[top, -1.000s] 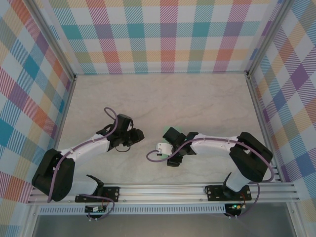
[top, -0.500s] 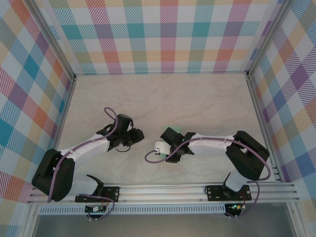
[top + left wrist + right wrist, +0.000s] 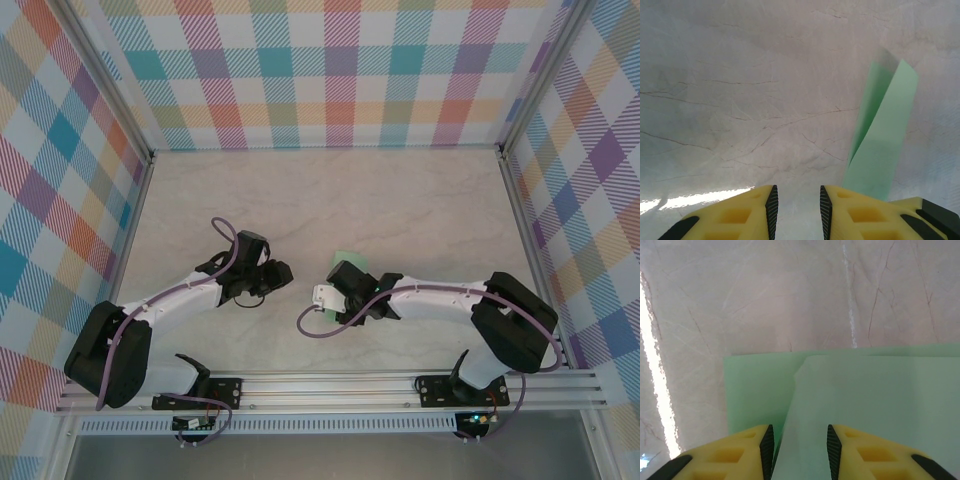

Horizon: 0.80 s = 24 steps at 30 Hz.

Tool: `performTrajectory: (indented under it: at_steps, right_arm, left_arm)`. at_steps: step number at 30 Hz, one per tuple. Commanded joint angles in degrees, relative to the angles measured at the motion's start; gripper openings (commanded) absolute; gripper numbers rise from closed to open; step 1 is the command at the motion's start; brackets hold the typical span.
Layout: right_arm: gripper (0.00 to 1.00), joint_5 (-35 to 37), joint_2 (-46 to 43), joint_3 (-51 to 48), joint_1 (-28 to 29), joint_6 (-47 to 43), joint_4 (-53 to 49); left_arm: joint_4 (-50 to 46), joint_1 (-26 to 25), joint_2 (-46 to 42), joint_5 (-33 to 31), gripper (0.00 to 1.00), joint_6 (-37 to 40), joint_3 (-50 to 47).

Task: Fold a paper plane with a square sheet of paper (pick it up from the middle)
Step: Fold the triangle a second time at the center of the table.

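The right hand [image 3: 800,442] has been closing over the loose top flap edge of the small mint-green folded paper plane [image 3: 865,400], which is under that hand on the pale marble surface [image 3: 400,200]. I cannot tell if it pinches the paper yet, but the pick-up looks to be starting. The left hand [image 3: 797,200] waits just left of the paper, a little open and holding nothing.

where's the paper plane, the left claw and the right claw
paper plane [image 3: 875,405], right wrist view, its pale top layer
left claw [image 3: 797,205], left wrist view, gap between its fingertips
right claw [image 3: 799,442], right wrist view, between its fingertips
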Motion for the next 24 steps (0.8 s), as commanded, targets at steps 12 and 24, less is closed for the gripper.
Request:
performTrajectory:
  at_steps: [12,24]
  right_arm:
    - [0.32,2.32,3.23,2.23,4.1,5.99,1.54]
    - [0.31,4.39,5.61,5.0,6.29,10.68,0.11]
  left_arm:
    - [2.33,0.61,1.35,1.98,0.31,-0.33,-0.56]
    - [1.58,0.62,1.31,2.15,0.31,-0.08,-0.47]
